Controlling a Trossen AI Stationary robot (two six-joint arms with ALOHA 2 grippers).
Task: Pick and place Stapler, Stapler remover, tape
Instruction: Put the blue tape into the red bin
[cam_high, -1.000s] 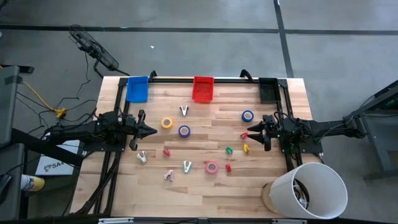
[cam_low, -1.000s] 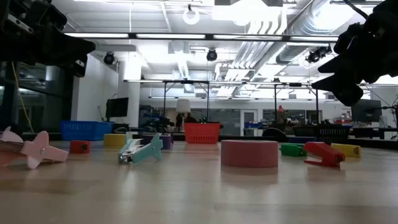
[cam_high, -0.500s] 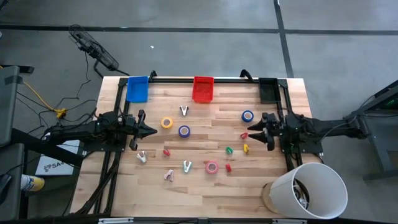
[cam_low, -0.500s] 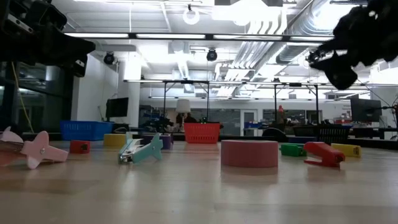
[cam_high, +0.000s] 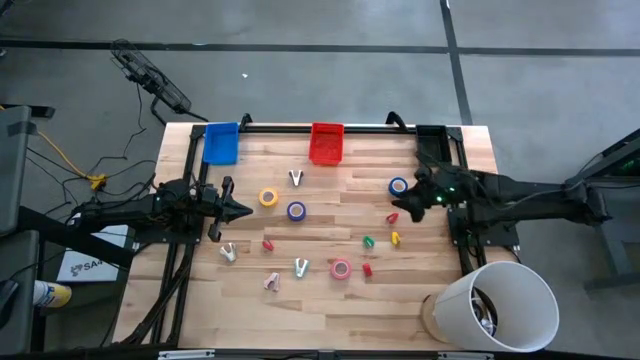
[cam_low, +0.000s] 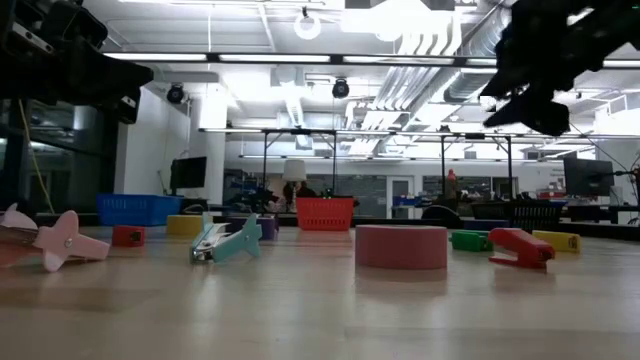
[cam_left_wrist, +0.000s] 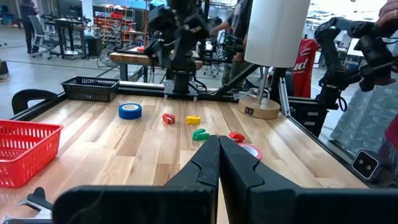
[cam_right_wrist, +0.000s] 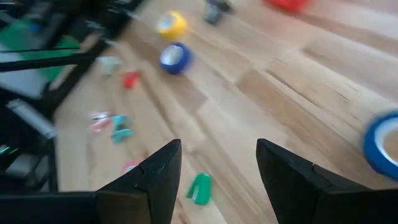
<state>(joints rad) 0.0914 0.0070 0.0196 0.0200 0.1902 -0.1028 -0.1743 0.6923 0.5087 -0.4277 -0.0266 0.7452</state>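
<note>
Reaching toward the blue tape (cam_high: 398, 186) near the desk's (cam_high: 340, 215) far right edge looks like the step in hand. Right end effector (cam_high: 410, 205) hovers just beside that roll, fingers (cam_right_wrist: 155, 180) half open, pinching nothing. To do it well: centre the gap over the ring, descend straight, straddle one wall, avoid nudging the small red piece (cam_high: 392, 217) close by.

Left end effector (cam_high: 243, 210) waits at the left side, fingers pressed together, near the yellow tape (cam_high: 268, 198) and second blue tape (cam_high: 296, 210). Pink tape (cam_high: 341, 268) sits toward the near edge.

High view gives layout and spacing. Low view shows the right end effector (cam_low: 520, 110) well above the surface, height the overhead hides. Right wrist view confirms the open gap, with blue tape at the frame edge.
</note>
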